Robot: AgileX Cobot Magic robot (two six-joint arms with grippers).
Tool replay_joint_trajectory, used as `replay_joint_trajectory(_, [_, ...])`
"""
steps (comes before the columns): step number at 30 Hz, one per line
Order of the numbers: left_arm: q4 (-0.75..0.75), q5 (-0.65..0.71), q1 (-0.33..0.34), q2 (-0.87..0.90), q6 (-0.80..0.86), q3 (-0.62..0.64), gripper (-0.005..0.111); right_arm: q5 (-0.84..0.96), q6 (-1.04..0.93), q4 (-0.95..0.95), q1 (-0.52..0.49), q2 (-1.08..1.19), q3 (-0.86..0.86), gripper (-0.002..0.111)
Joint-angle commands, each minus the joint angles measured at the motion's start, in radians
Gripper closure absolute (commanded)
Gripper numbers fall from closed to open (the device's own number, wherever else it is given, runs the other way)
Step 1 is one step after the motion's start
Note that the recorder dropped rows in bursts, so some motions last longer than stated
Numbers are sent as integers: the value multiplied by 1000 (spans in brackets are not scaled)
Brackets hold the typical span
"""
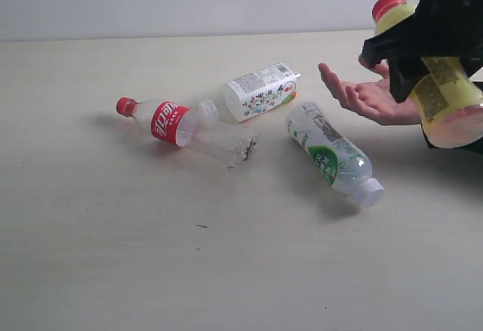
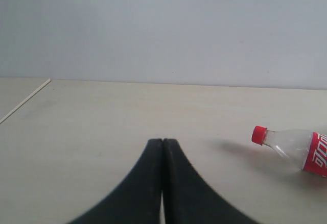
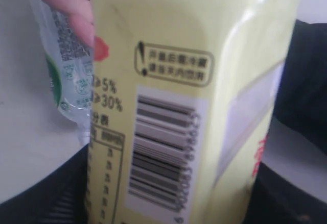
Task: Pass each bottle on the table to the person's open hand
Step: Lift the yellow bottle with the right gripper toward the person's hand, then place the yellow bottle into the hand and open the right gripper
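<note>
A yellow-labelled bottle with a red cap is seen clamped about its middle by the right gripper. It is raised off the table at two o'clock in the exterior view, just beside the person's open hand, which is held out palm up at three o'clock. Contact between bottle and palm cannot be made out. The left gripper is shown pinched closed on nothing, over the tabletop. Four bottles are counted: one in the air and three lying on their sides near the table's centre. Two are red-capped and two white-capped. The red-labelled bottle is found at nine o'clock of the group. The white printed bottle lies at twelve with its cap against it, and the green-labelled bottle at four, nearest the hand. One hand and two grippers are counted. The held bottle is judged thin-walled and smooth, likely weighted by some pale drink, so a firm but not crushing grip on the label band is suited. The clear bottles look empty: light, springy and apt to roll or slip from the jaws, so they are best taken across the middle of the body. The squarish one is best pinched on its flat sides.
</note>
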Motion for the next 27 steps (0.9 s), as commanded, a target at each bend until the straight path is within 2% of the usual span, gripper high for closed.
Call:
replay_joint_trajectory(1, [-9, 2, -4, -5, -1, 0, 107, -29, 1, -7, -22, 108, -6, 108])
replay_joint_trajectory(12, [-9, 2, -4, -5, -1, 0, 107, -41, -7, -3, -61, 294, -128, 108])
replay_joint_trajectory(19, [-9, 2, -4, -5, -1, 0, 107, -53, -12, 5, -61, 301, -195, 108])
replay_joint_trajectory(27, [-9, 2, -4, -5, -1, 0, 107, -54, -17, 17, -61, 331, -195, 108])
